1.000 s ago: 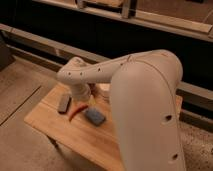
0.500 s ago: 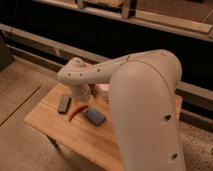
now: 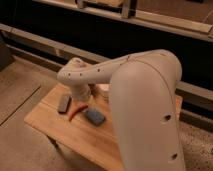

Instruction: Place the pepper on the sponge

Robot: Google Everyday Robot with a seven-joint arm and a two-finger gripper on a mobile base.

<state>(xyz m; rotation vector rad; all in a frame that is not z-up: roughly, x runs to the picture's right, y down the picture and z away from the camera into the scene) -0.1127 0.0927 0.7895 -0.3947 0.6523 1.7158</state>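
Status of task: the pepper [image 3: 76, 111] lay directly on the tabletop [image 3: 55, 126], towards its left end, between a grey block [image 3: 64, 103] on its left and the sponge [image 3: 94, 116] on its right. It was just beside the sponge but not resting on it. The required placement was therefore not met at this moment. In my judgement the pepper had yet to be gripped, lifted and set down on the sponge.

The gripper [image 3: 81, 96] stood at the end of the white arm [image 3: 145, 100], low over the tabletop just behind the pepper's upper end. The state of its jaws could not be told, nor could it be confirmed whether it touched the pepper.

Materials and shapes:
- The pepper was slim, curved and red-orange, tapering to a point at its lower end, and it looked smooth-skinned.
- The sponge was a blue-grey rectangular pad with softened corners, lying flat and at an angle to the front edge.
- The grey block was of similar length, and its surface was matt.
- The tabletop was pale wood, with boards running lengthwise.
- A small white object [image 3: 102, 90] sat near the back edge, and its nature was unclear.
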